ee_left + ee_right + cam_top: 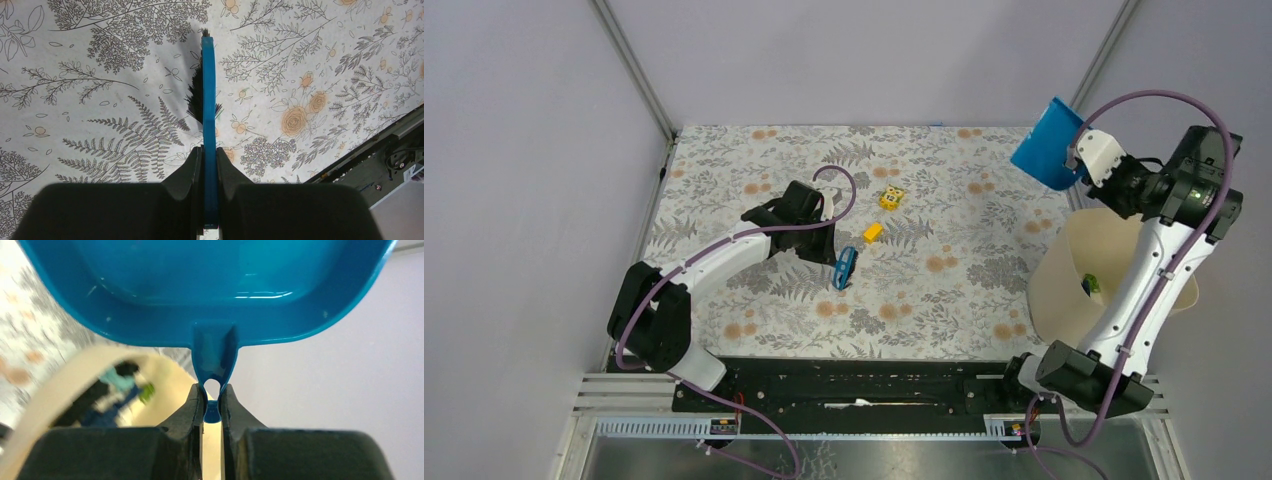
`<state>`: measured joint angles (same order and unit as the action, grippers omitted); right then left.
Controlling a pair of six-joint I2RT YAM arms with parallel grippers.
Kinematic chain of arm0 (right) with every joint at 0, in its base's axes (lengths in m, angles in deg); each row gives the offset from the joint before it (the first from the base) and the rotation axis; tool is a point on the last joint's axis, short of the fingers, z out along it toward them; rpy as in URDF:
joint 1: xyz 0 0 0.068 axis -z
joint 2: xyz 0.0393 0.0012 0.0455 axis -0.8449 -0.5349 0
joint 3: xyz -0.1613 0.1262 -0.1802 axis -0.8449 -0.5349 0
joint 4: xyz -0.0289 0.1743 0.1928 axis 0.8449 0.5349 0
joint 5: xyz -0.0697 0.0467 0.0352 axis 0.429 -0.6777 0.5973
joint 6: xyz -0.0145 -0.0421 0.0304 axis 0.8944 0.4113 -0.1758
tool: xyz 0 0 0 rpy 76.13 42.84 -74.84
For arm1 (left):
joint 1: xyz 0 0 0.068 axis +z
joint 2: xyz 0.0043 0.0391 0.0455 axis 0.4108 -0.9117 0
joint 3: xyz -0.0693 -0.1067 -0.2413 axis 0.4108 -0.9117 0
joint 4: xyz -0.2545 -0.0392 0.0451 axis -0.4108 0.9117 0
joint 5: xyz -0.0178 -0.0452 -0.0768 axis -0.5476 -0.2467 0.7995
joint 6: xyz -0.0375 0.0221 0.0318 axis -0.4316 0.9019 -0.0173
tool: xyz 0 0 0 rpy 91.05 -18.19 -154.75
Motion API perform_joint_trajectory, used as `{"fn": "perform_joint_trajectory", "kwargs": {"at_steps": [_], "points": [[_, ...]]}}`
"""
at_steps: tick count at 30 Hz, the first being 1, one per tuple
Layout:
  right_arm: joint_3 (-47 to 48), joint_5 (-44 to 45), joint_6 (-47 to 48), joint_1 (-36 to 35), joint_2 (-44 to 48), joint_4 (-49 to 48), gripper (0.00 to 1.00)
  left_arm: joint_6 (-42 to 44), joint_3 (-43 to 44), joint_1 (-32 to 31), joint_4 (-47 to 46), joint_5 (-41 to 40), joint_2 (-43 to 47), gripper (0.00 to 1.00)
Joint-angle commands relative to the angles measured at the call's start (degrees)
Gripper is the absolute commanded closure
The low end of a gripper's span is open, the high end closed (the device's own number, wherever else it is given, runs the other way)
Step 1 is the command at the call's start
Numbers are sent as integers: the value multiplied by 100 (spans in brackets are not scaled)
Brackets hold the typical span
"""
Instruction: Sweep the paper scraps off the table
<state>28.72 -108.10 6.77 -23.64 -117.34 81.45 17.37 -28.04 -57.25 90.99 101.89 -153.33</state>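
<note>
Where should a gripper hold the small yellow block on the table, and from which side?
Likely from straight above, closing across the narrow width of the yellow block: it lies flat and slanted on the table, with the brush close by.

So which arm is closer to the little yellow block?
Left. The left tool, holding the brush, is right beside the yellow block. The right tool is far off at the table's right edge, holding the dustpan up.
</note>
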Motion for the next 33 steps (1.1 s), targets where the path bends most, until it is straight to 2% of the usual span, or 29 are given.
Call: {"fn": "perform_joint_trajectory", "kwargs": {"at_steps": [1, 4, 7, 12, 18, 22, 25, 30, 33], "points": [[186, -774, -2859, -441, 250, -864, 100, 108, 75, -5, 27, -9, 54, 100], [-47, -877, -3702, -925, 150, -913, 99, 40, 149, -5, 27, -12, 283, 100], [-454, -354, -4235, -1706, 57, -922, 100, -35, 232, -1, 74, -96, 565, 100], [-1693, 193, -4662, -2932, 252, -1246, 100, -107, 284, 26, 279, -219, 1089, 100], [-3252, 958, -4903, -4314, 399, -1614, 100, -623, -83, 77, 216, -175, 1742, 100], [-4073, 1020, -5051, -4902, 236, -1750, 98, -1494, -681, 131, -245, -56, 2219, 100], [-4584, 1147, -5172, -5327, 91, -1968, 96, -2390, -1530, 135, -1167, -125, 2699, 100], [-5091, 1973, -5422, -5993, -322, -2399, 95, -3452, -2595, 170, -1779, -1067, 3583, 100], [-5095, 2066, -5752, -6025, -583, -2573, 95, -3925, -3033, 170, -1913, -1730, 4129, 99]]}}
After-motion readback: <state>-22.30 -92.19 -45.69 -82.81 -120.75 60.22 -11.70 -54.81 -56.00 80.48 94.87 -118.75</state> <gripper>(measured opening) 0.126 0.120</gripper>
